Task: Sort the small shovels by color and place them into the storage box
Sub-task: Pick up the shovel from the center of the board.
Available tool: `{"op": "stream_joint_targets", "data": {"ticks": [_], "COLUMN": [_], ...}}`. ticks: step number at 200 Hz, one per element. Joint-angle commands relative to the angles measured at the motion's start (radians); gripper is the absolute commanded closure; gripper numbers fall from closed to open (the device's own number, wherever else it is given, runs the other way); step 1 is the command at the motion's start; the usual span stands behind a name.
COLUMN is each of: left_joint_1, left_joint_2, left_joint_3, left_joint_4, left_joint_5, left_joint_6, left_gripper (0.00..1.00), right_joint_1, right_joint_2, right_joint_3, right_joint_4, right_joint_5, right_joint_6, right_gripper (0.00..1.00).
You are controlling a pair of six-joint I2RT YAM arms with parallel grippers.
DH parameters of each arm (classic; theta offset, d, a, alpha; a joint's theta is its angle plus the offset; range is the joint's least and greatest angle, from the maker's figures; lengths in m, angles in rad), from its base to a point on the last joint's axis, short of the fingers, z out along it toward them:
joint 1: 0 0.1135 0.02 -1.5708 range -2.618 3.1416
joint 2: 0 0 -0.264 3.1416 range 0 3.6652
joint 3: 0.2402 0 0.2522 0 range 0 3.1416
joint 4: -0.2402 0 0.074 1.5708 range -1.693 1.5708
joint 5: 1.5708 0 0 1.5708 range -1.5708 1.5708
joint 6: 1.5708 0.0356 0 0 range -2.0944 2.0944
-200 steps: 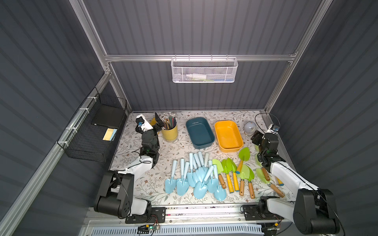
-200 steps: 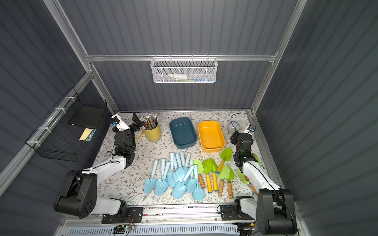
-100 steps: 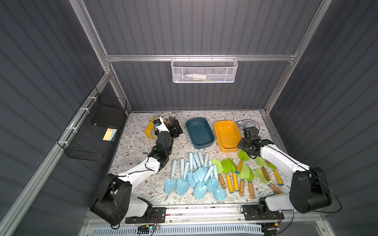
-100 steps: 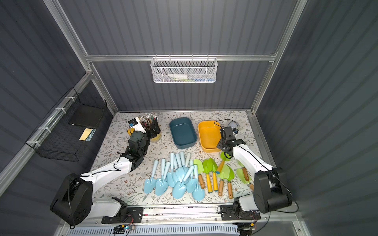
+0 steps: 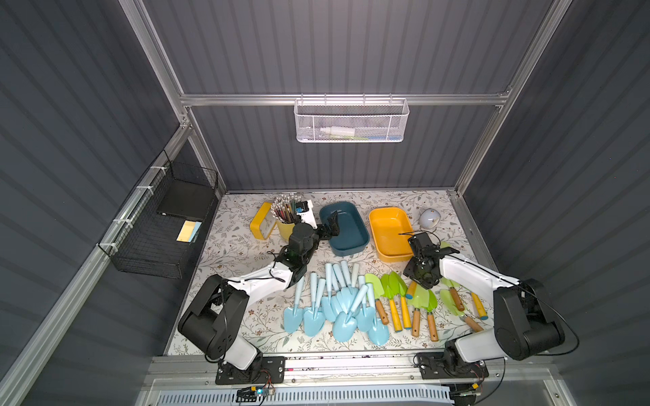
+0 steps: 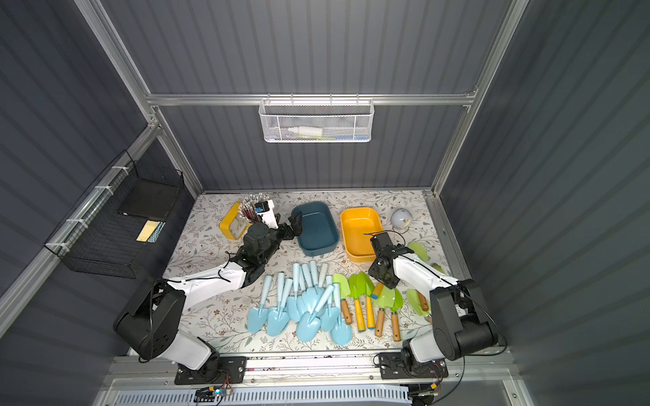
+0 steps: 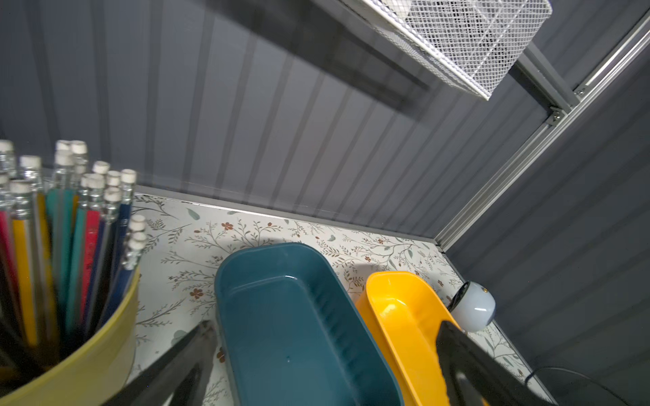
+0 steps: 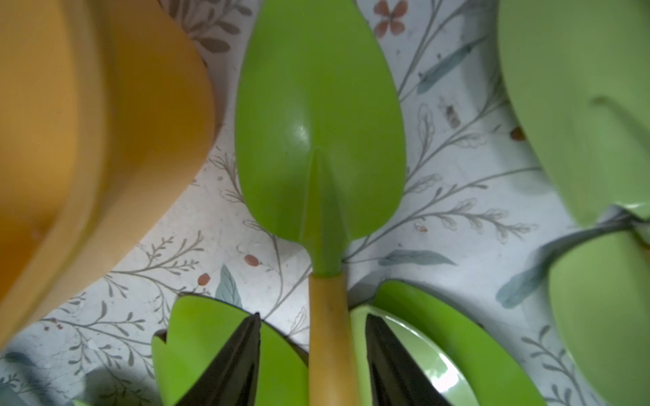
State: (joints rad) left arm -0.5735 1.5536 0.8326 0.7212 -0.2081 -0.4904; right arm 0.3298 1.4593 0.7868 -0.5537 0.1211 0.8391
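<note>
Several pale-blue shovels [image 5: 337, 302] lie fanned at the table's front middle. To their right lie several green-bladed shovels [image 5: 397, 288] with wooden or yellow handles. Behind them stand a teal storage box [image 5: 351, 251] and a yellow storage box [image 5: 388, 258], both empty. My left gripper [image 5: 329, 228] [image 7: 327, 327] hangs open over the teal box's [image 7: 267, 247] near left end and holds nothing. My right gripper [image 8: 311, 323] [image 5: 420, 281] is low beside the yellow box [image 8: 88, 123]. Its jaws straddle the yellow handle [image 8: 329, 334] of one green shovel [image 8: 318, 123], with a gap on each side.
A yellow cup of pencils [image 5: 286, 218] and a yellow clock [image 5: 262, 221] stand just left of my left gripper. A white round gadget [image 5: 429, 218] sits at the back right. A black wire rack [image 5: 158, 225] hangs on the left wall, a white mesh basket [image 5: 351, 119] on the back wall.
The left arm swung from the back left past the pencil cup to the teal box. The right arm moved in from the right and lowered over a green shovel, its jaws narrowing.
</note>
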Motion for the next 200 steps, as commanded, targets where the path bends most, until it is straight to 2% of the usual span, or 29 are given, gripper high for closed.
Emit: {"op": "stream_joint_targets", "data": {"ticks": [1, 50, 89, 104, 141, 167, 185, 200], "left_joint_1": [0.001, 0.001, 0.001, 0.001, 0.001, 0.001, 0.001, 0.002], "left_joint_2": [0.022, 0.052, 0.063, 0.062, 0.056, 0.055, 0.062, 0.074], "left_joint_3": [0.044, 0.083, 0.095, 0.093, 0.086, 0.083, 0.089, 0.098], "left_joint_4": [0.028, 0.001, -0.017, -0.019, -0.017, -0.025, -0.030, -0.039], "left_joint_5": [0.009, 0.003, -0.001, -0.002, -0.004, -0.012, -0.012, -0.012], "left_joint_6": [0.012, 0.014, 0.002, 0.001, -0.005, -0.004, -0.004, -0.010], "left_gripper": [0.01, 0.01, 0.01, 0.01, 0.01, 0.01, 0.01, 0.01], "right_joint_1": [0.017, 0.032, 0.035, 0.036, 0.065, 0.110, 0.133, 0.147], "right_joint_2": [0.013, 0.019, -0.002, -0.022, -0.074, -0.075, -0.044, 0.006], "right_joint_3": [-0.032, -0.102, -0.123, -0.105, 0.037, 0.174, 0.270, 0.351], "right_joint_4": [0.010, 0.061, 0.056, 0.022, -0.132, -0.189, -0.160, -0.099], "right_joint_5": [-0.014, -0.006, 0.041, 0.086, 0.271, 0.386, 0.417, 0.409], "right_joint_6": [0.048, 0.107, 0.161, 0.187, 0.195, 0.133, 0.032, -0.112], "right_gripper": [0.51, 0.60, 0.86, 0.91, 0.92, 0.92, 0.91, 0.91]}}
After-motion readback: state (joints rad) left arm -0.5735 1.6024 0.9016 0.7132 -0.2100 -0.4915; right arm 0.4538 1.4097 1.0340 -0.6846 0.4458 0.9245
